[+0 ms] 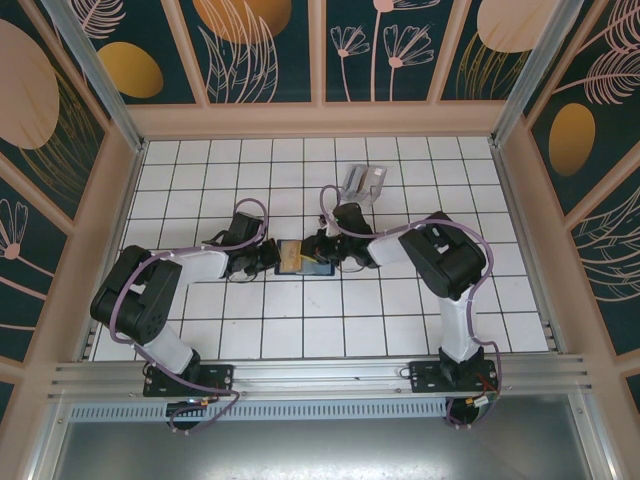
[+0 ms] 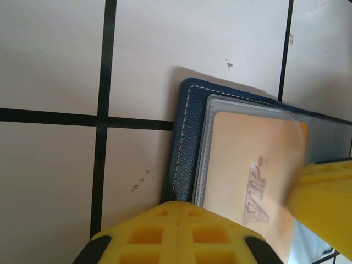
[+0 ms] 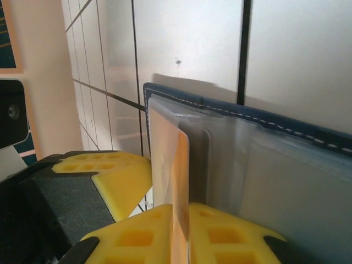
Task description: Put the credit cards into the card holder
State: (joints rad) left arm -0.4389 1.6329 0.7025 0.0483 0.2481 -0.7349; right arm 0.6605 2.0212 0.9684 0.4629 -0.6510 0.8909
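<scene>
The card holder (image 1: 318,268) lies open on the white tiles between both grippers. In the left wrist view its navy cover (image 2: 184,143) frames a clear inner sleeve, and an orange credit card (image 2: 247,159) marked VIP lies over that sleeve. My left gripper (image 2: 179,204) is shut, with its tips resting at the holder's near edge. In the right wrist view the same credit card (image 3: 180,165) is seen edge-on against the card holder (image 3: 308,132), between the fingers of my right gripper (image 3: 184,212). Seen from above, the left gripper (image 1: 268,258) and the right gripper (image 1: 335,255) flank the card (image 1: 292,258).
A clear plastic tray (image 1: 363,183) stands on the tiles behind the right arm. The left gripper's yellow finger (image 3: 104,176) sits close beside the right gripper. Wooden walls enclose the tiled floor on three sides.
</scene>
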